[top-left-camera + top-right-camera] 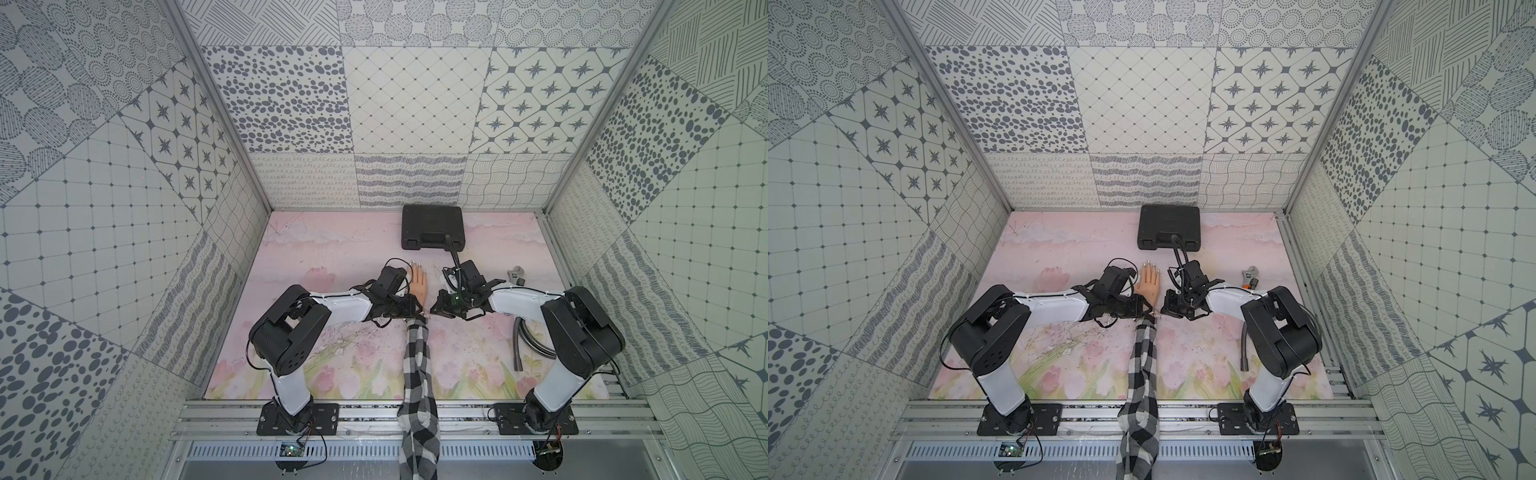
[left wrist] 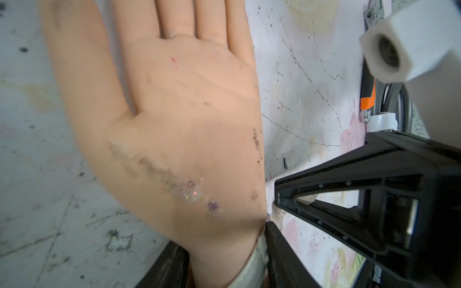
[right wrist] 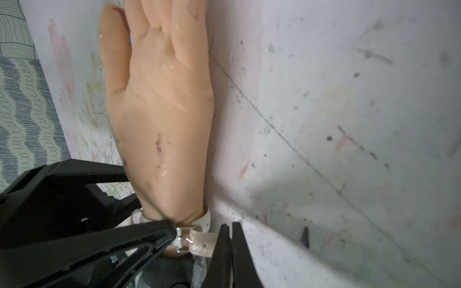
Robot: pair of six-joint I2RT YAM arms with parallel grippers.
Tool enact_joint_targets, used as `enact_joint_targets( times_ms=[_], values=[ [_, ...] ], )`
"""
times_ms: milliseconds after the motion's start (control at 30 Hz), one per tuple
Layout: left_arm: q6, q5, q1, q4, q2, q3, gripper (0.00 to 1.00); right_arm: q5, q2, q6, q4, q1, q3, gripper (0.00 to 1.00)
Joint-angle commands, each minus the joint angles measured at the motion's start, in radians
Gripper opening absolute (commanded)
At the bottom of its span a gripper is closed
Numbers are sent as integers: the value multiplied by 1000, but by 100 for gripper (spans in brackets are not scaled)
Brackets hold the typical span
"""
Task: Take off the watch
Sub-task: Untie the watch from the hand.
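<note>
Right wrist view puts the watch (image 3: 197, 239) on the wrist of the hand (image 3: 159, 112), at the hand's 6 o'clock end, where the sleeve (image 1: 417, 365) begins. Your right pincer (image 3: 230, 229), in from 3 o'clock, is pressed together on the free tail just past the buckle (image 3: 183, 234). Your left pincer (image 2: 222, 234), in from 9 o'clock, straddles the wrist with a finger on each side, one tip against the buckle. Whether it truly clamps, you cannot tell from these views.

Mind three risks. If the pin sits in a hole, pulling the tail straight out will likely jam the buckle tighter. The tail looks thin and smooth, so a hard tug could slip it from the grip. If the left pincer holds loosely, the whole hand may drag across the bench (image 3: 349, 124) instead.

The strap (image 2: 259, 259) is narrow, pale beige, punched with small holes, and looks limp. The buckle is small bright metal. The dial is out of sight.
</note>
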Motion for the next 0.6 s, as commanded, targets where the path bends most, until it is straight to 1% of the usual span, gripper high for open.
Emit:
enact_joint_targets(
  times_ms=[0, 167, 267, 433, 500, 567],
  values=[
    [-13, -137, -1, -218, 61, -34, 46, 79, 74, -50, -125, 17, 3, 0],
    [-13, -130, -3, -207, 77, -36, 45, 81, 113, -53, -131, 61, 37, 0],
    [-13, -128, -4, -202, 85, -37, 44, 54, 129, -55, -120, 82, 57, 0],
    [-17, -117, -5, -187, 100, -40, 43, -76, 168, -38, -44, 107, 80, 0],
    [-18, -117, -7, -182, 104, -41, 43, -171, 178, -5, 37, 106, 69, 0],
    [-18, -116, -9, -182, 104, -42, 43, -235, 165, 46, 133, 89, 38, 0]
  ],
)
